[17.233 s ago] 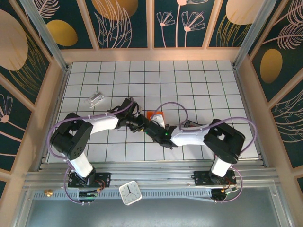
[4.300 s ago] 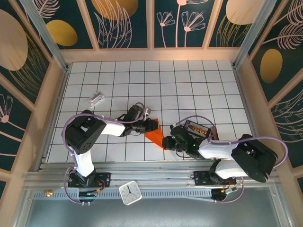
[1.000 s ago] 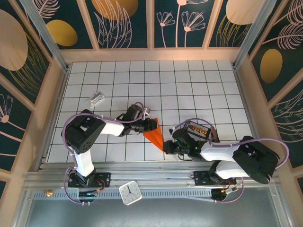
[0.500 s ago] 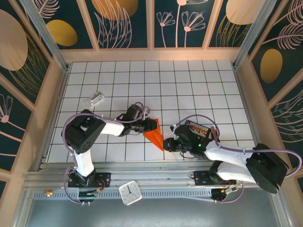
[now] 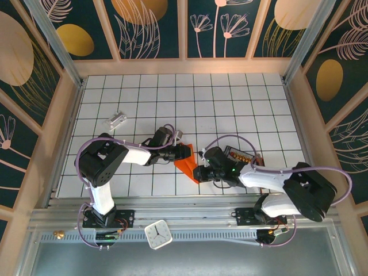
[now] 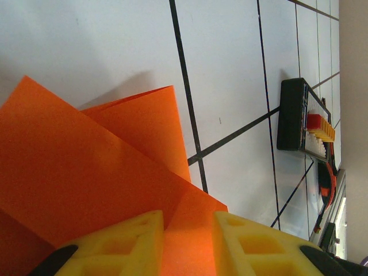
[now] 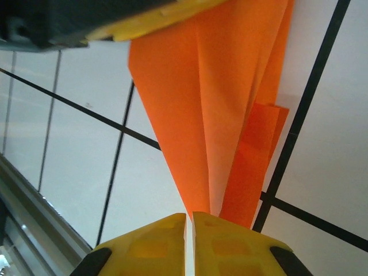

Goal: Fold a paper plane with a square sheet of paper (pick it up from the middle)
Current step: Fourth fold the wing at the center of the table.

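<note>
The square sheet of paper is folded into a narrow, pointed orange paper plane (image 5: 185, 165) lying on the tiled table between the two arms. My left gripper (image 5: 183, 154) is at its wide far end. In the left wrist view its yellow jaws (image 6: 188, 214) stand apart over the paper (image 6: 115, 161), which spans the gap between them. My right gripper (image 5: 198, 172) is at the near pointed end. In the right wrist view its jaws (image 7: 189, 214) are all but closed on the tip of the plane (image 7: 190, 86). The left gripper's yellow finger (image 7: 155, 14) shows at the top.
A small black tray with red-orange bits (image 5: 241, 156) sits just right of the right gripper and also shows in the left wrist view (image 6: 299, 123). A silvery-white block (image 5: 117, 119) lies far left. The table's near rail (image 7: 34, 218) runs close to the right gripper.
The right gripper opened a little and shifted up and left toward the paper's point. The paper's near end looks unchanged. The left arm is still now.
</note>
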Robot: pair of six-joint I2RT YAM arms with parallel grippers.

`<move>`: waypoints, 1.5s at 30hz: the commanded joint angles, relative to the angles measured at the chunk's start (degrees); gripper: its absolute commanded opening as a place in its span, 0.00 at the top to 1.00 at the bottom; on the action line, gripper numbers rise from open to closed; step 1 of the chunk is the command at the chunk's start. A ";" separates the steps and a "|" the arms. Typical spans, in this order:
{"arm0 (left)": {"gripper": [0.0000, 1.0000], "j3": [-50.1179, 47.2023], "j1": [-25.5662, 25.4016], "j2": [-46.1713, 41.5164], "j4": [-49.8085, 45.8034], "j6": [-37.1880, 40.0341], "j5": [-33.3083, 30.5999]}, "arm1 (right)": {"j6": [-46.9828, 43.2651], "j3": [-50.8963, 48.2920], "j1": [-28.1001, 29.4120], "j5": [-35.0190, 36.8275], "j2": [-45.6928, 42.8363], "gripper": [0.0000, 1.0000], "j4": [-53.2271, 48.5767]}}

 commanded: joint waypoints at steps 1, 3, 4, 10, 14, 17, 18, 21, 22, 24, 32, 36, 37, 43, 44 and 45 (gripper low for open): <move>0.70 -1.21 1.22 3.21 -6.79 2.19 -3.71 | -1.78 2.36 0.23 -1.01 1.80 0.88 0.45; 0.70 -1.27 1.20 3.17 -6.81 2.18 -3.71 | -1.89 2.70 0.22 -0.40 2.78 0.89 -0.59; 0.70 -1.30 1.23 3.16 -6.86 2.17 -3.79 | -1.89 2.63 0.16 -0.20 3.16 0.90 -0.97; 0.71 -1.19 1.22 3.23 -6.93 2.33 -3.71 | -1.56 2.01 -0.05 0.75 3.87 0.91 -1.88; 0.70 -1.21 1.19 3.21 -6.98 2.46 -3.79 | -1.54 1.30 -0.59 1.06 2.54 0.91 -2.41; 0.70 -1.26 1.21 3.25 -7.05 2.49 -3.79 | -1.55 0.63 -1.01 0.97 1.70 0.91 -2.70; 0.71 -1.25 1.22 3.24 -7.06 2.52 -3.79 | -1.54 0.46 -1.10 0.94 1.71 0.91 -2.74; 0.71 -1.23 1.23 3.26 -7.03 2.50 -3.79 | -1.63 -0.07 -1.10 0.54 2.36 0.92 -2.42; 0.71 -1.21 1.21 3.26 -7.05 2.59 -3.79 | -1.68 -0.18 -1.10 0.38 2.54 0.92 -2.27; 0.70 -1.21 1.19 3.24 -7.10 2.62 -3.80 | -1.78 -0.25 -1.07 0.01 2.98 0.92 -2.22; 0.71 -1.15 1.16 3.25 -7.19 2.65 -3.85 | -2.24 -1.45 -1.03 0.01 4.38 0.93 -2.47; 0.71 -0.95 1.19 3.47 -7.29 2.71 -3.79 | -2.34 -2.39 -1.01 0.01 5.37 0.93 -2.73; 0.70 -0.90 1.18 3.60 -7.35 2.79 -3.80 | -2.33 -2.71 -0.99 0.01 5.53 0.93 -2.89; 0.70 -0.95 1.22 3.65 -7.45 2.90 -3.88 | -2.13 -4.68 -0.99 0.53 4.63 0.95 -4.65; 0.70 -0.95 1.24 3.56 -7.46 2.85 -3.94 | -1.99 -4.91 -0.97 0.46 3.87 0.95 -4.85; 0.70 -1.00 1.32 3.58 -7.46 2.88 -3.97 | -1.90 -5.14 -0.86 0.29 2.95 0.95 -4.98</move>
